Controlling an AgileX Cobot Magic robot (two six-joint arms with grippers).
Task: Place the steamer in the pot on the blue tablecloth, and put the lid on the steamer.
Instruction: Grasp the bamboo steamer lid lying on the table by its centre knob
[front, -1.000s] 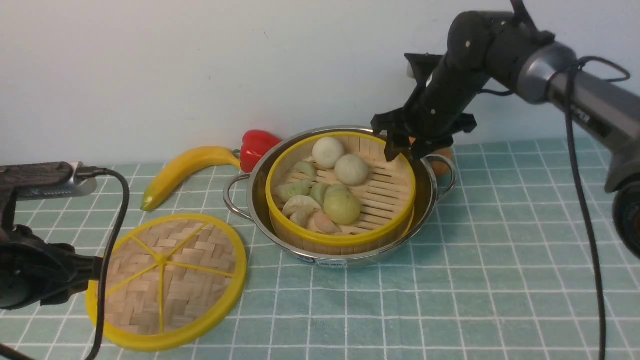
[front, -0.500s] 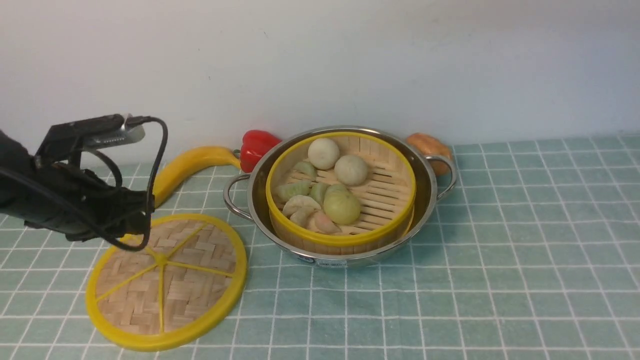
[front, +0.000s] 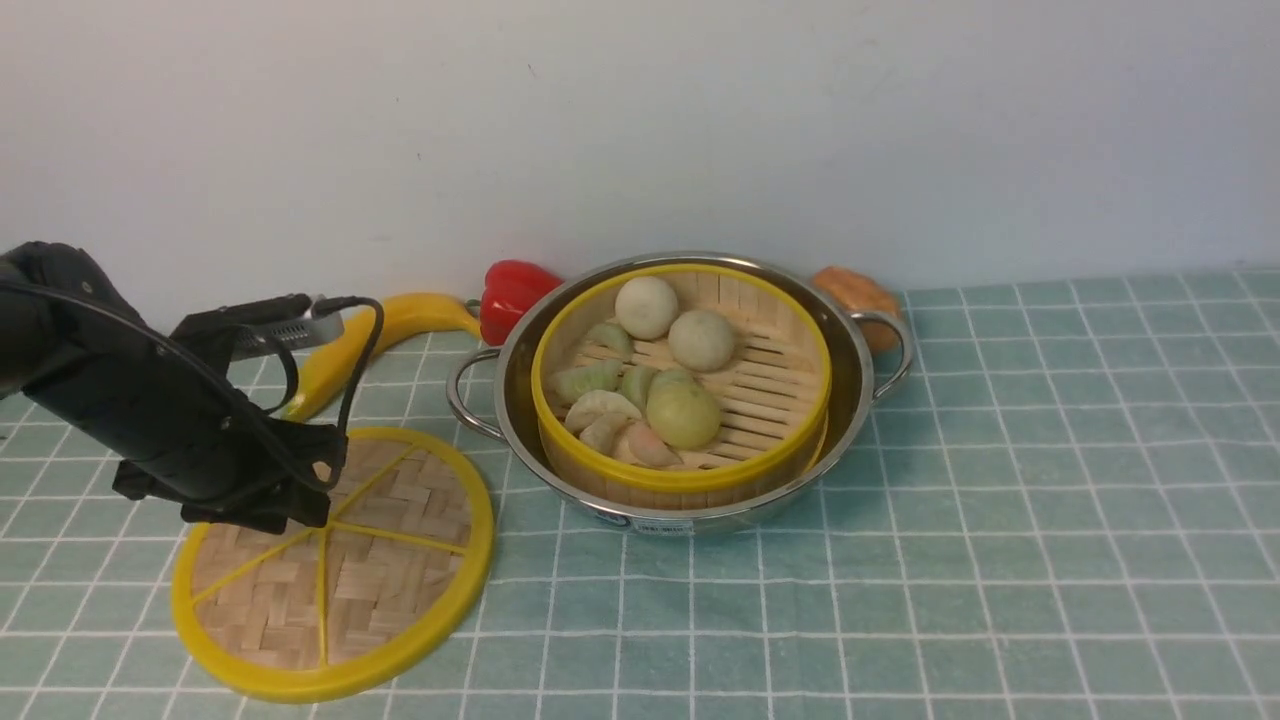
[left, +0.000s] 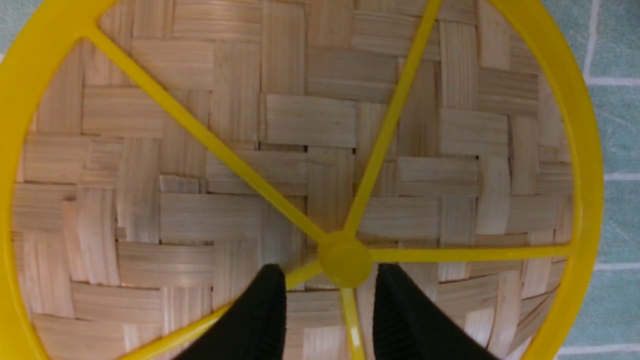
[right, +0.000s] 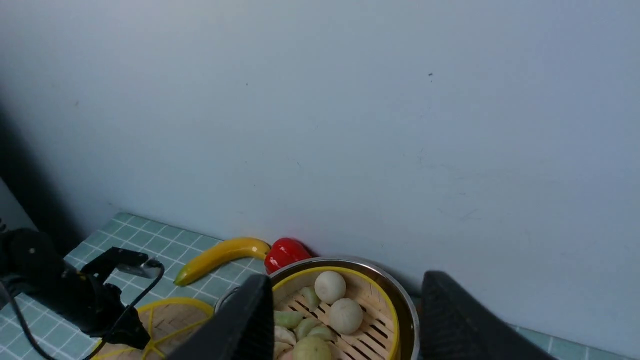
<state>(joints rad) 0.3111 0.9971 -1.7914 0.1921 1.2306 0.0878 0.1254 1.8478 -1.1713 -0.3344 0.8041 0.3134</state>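
Noting the blue tablecloth (front: 1000, 520) covering the whole work surface up to the pale wall. Finding the pot (front: 512, 390) standing on it near the wall, roughly mid-table, both wire handles showing. Finding the steamer (front: 680, 478) sitting upright inside the pot, its yellow rim rising a little above the steel rim. Recording the lid (front: 400, 590) lying flat on the cloth to the robot's left of the pot, just beside it and apart from the steamer, not yet placed. Noting a banana (front: 420, 310) lying behind the lid, close to the wall. Observing the left gripper (left: 330, 272) hanging low over the lid's centre, jaws standing apart and straddling the yellow hub; possibly touching the weave, though not confirmable from either view. Observing the right gripper (right: 347, 280) raised well above the table and pointing nearly level at the wall, jaws spread wide with nothing between them. Logging a red pepper (front: 515, 285) close against the pot's far left side, a brown item (front: 855, 290) behind its right handle, and buns and dumplings (front: 685, 415) resting on the steamer's slats.
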